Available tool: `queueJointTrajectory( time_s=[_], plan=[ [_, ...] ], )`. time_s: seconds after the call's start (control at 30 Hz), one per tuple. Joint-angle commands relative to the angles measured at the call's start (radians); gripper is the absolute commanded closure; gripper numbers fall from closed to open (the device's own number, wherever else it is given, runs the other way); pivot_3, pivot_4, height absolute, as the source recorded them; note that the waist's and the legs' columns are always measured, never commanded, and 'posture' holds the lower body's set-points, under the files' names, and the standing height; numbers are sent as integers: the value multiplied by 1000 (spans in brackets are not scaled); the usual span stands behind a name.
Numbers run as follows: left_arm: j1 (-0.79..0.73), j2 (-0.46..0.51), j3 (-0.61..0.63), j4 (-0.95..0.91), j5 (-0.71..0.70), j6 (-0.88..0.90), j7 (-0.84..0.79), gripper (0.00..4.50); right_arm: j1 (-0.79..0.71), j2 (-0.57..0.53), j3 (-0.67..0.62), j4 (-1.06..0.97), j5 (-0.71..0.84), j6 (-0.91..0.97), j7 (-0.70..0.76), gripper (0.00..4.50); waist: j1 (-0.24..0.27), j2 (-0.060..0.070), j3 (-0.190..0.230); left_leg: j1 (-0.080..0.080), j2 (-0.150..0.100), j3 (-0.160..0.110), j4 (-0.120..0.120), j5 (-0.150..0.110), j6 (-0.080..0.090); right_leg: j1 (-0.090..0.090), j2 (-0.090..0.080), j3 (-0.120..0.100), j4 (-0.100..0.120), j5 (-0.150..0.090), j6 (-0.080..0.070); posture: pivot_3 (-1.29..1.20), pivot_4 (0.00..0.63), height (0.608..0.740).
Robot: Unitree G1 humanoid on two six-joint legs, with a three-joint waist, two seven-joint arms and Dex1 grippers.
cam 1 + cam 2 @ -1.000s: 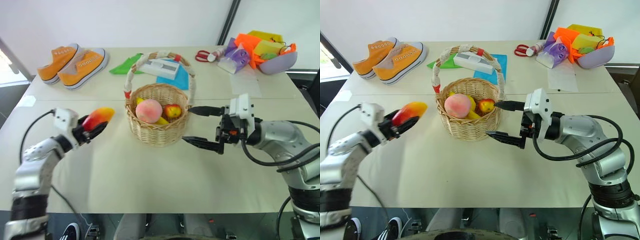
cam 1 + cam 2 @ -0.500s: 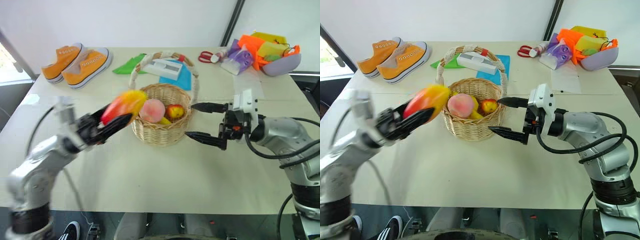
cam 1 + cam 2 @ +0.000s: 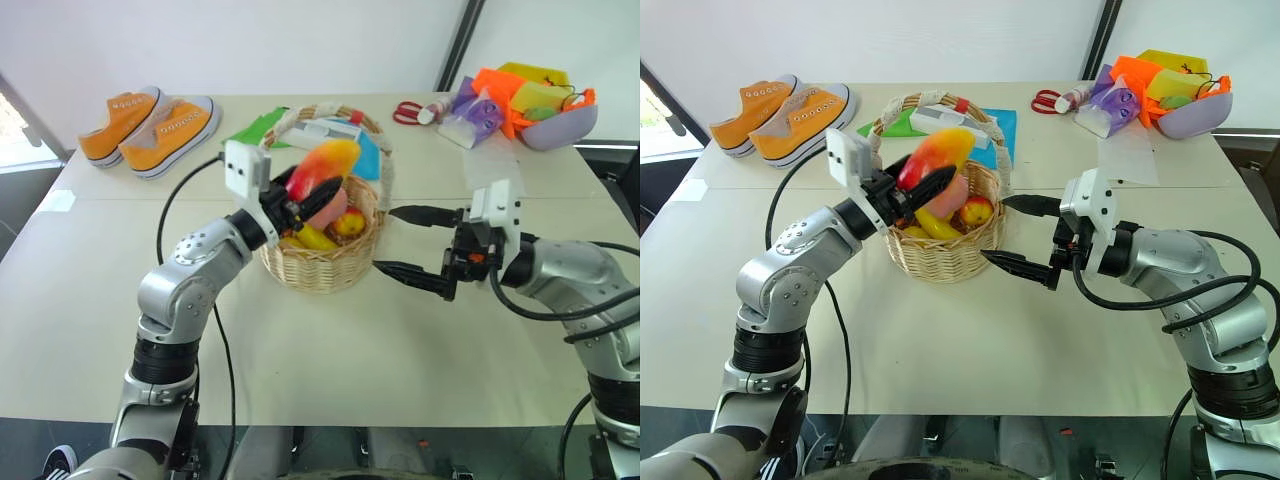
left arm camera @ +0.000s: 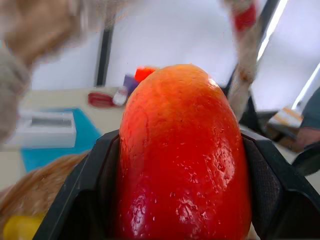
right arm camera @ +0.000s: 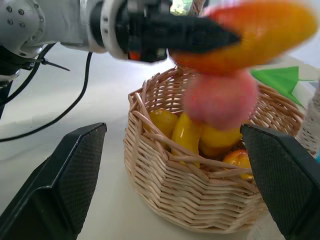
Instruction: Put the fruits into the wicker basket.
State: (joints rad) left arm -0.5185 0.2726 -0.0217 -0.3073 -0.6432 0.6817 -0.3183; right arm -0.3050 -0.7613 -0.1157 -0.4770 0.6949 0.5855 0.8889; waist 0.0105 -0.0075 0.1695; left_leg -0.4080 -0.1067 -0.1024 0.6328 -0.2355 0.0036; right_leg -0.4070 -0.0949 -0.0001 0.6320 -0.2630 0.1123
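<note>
The wicker basket [image 3: 330, 262] stands mid-table, its arched handle [image 3: 383, 150] over it. Inside lie a pink peach [image 5: 220, 100], a yellow banana [image 3: 315, 238] and a red-yellow piece [image 3: 347, 222]. My left gripper [image 3: 318, 197] is shut on the orange-red mango [image 3: 322, 166] and holds it over the basket's left rim, under the handle. The mango [image 4: 182, 155] sits between the black fingers in the left wrist view. My right gripper [image 3: 405, 242] stands open just right of the basket, nothing between its fingers.
Orange sneakers [image 3: 150, 125] sit at the far left. A lavender bowl [image 3: 555, 125] with colourful items is at the far right, red scissors [image 3: 407, 110] beside it. A white box [image 3: 325, 132] on blue and green sheets lies behind the basket.
My left arm has swung right and up, carrying the mango from left of the basket to over its rim. The right gripper has stayed where it was, open.
</note>
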Motion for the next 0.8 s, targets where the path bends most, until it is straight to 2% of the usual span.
queueJointTrajectory(
  time_s=[0.03, 0.2, 0.6, 0.7, 0.73, 0.8],
  plan=[
    [-32, -7, 34, 1, 49, 4, 75, 1772, -7, 4, -17, -24, 14, -8, -2, 0, 1, 0, 0, 0, 0, 0, 0, 0, 0, 0, 0, 0, 0, 0, 0, 0, 150, 740],
    [-25, 33, -5, -21, 88, 4, 26, 1772, -17, 13, -4, -18, 8, -11, -6, 0, 3, 0, 0, 0, 0, 0, 0, 0, 0, 0, 0, 0, 0, 0, 0, 0, 150, 740],
    [25, 82, 7, -103, 35, 54, -92, 1772, -16, -5, -13, 17, -10, -29, 30, 0, 3, 0, 0, 0, 0, 0, 0, 0, 0, 0, 0, 0, 0, 0, 0, 0, 150, 740],
    [24, 79, 4, -101, 28, 61, -103, 311, -17, 0, -9, 19, -13, -32, 28, 0, 3, 0, 0, 0, 0, 0, 0, 0, 0, 0, 0, 0, 0, 0, 0, 0, 150, 740],
    [25, 81, -2, -106, 42, 51, -102, 52, -17, 1, -9, 18, -14, -32, 28, 0, 3, 0, 0, 0, 0, 0, 0, 0, 0, 0, 0, 0, 0, 0, 0, 0, 150, 740],
    [25, 67, 13, -108, 34, 49, -92, 52, -16, 2, -9, 17, -15, -33, 27, 0, 2, 0, 0, 0, 0, 0, 0, 0, 0, 0, 0, 0, 0, 0, 0, 0, 150, 740]
  ],
)
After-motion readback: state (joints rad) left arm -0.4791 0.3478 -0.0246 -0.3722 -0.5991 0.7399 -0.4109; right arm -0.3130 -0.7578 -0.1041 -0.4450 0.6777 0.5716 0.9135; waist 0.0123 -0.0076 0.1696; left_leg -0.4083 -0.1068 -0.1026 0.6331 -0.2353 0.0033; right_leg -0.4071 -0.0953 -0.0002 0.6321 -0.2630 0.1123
